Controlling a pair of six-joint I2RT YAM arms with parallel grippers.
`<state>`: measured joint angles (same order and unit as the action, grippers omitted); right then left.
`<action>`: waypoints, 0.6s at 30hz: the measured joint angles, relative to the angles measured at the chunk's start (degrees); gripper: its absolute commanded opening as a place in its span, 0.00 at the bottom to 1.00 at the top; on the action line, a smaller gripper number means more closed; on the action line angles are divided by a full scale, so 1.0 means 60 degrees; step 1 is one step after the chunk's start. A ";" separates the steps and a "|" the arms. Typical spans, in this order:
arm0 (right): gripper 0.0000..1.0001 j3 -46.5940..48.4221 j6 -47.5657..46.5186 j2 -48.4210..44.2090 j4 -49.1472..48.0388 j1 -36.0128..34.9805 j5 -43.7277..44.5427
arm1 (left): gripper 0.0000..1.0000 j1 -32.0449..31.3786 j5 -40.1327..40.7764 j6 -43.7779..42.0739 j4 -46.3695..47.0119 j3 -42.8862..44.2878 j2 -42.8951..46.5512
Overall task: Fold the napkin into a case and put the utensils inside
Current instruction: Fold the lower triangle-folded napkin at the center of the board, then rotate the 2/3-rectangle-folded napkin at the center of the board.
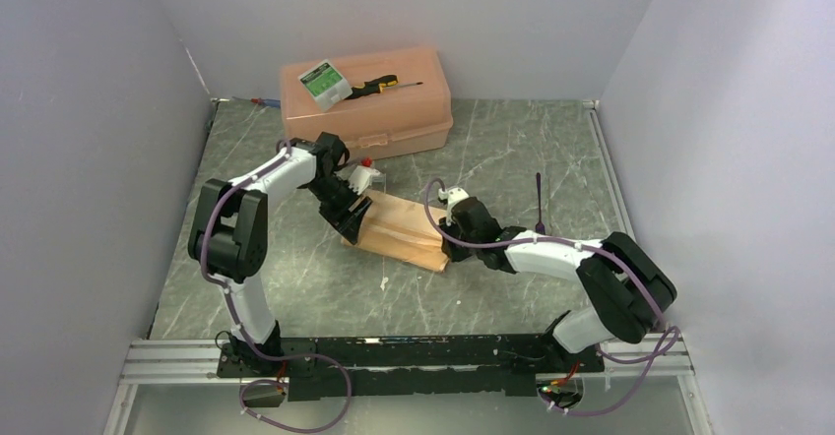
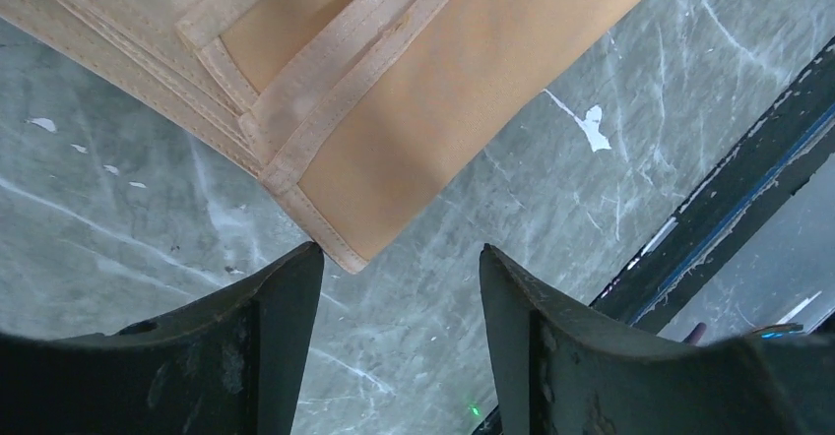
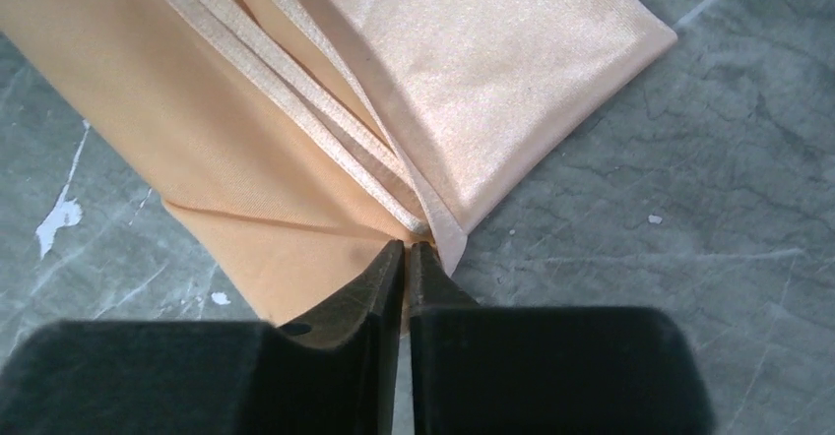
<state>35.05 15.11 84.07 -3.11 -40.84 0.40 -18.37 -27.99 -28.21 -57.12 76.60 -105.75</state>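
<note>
**Napkin** (image 1: 399, 226): peach-orange cloth, folded into several layers with stitched hems showing. It lies flat on the grey marbled table (image 1: 512, 150), mid-table, with its long side slanting from far left to near right. It sits between the two grippers.

**Left gripper** (image 1: 353, 226): at the left end of the napkin, pointing down. In the left wrist view, the left gripper (image 2: 399, 268) has its fingers spread wide with nothing between them. One corner of the napkin (image 2: 423, 110) points at the gap and stops just beyond the fingertips, not gripped.

**Right gripper** (image 1: 448, 248): at the near right corner of the napkin. In the right wrist view, the right gripper (image 3: 406, 253) has its fingers drawn almost together. They are pinched where the layered hems of the napkin (image 3: 246, 159) converge at the cloth's edge. A shiny upper fold lies to one side of the tips and a matte lower layer to the other.

**Utensil** (image 1: 540, 204): one slim dark purple piece lying on the table to the right of the napkin. It is well apart from the napkin and from both grippers. Its type is too small to tell.

**Plastic box** (image 1: 394, 120): rigid and peach, at the far edge of the table, beyond the napkin. A screwdriver (image 1: 384, 85) and a small green-and-white pack (image 1: 325, 83) lie on its lid.
</note>
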 measured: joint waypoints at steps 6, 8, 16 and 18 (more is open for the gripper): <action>0.38 0.0772 0.0055 -0.0364 0.0838 0.0259 -0.0423 | 0.61 -0.0109 0.0576 0.0178 0.0714 -0.0648 0.0346; 0.39 0.1377 -0.0015 -0.0404 0.1027 0.0539 -0.0586 | 0.62 -0.0120 0.0820 0.0175 0.0889 -0.0772 0.0412; 0.43 0.3373 -0.0605 0.1071 0.1016 0.1384 -0.0885 | 0.67 -0.0120 0.1151 0.0149 0.0936 -0.0911 0.0780; 0.44 0.3548 -0.0747 0.1661 0.1024 0.1461 -0.0863 | 0.68 -0.0120 0.1155 0.0142 0.0925 -0.0976 0.0976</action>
<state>56.34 10.63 94.04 3.03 -32.08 -4.78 -19.09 -21.06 -27.35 -51.57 70.74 -99.90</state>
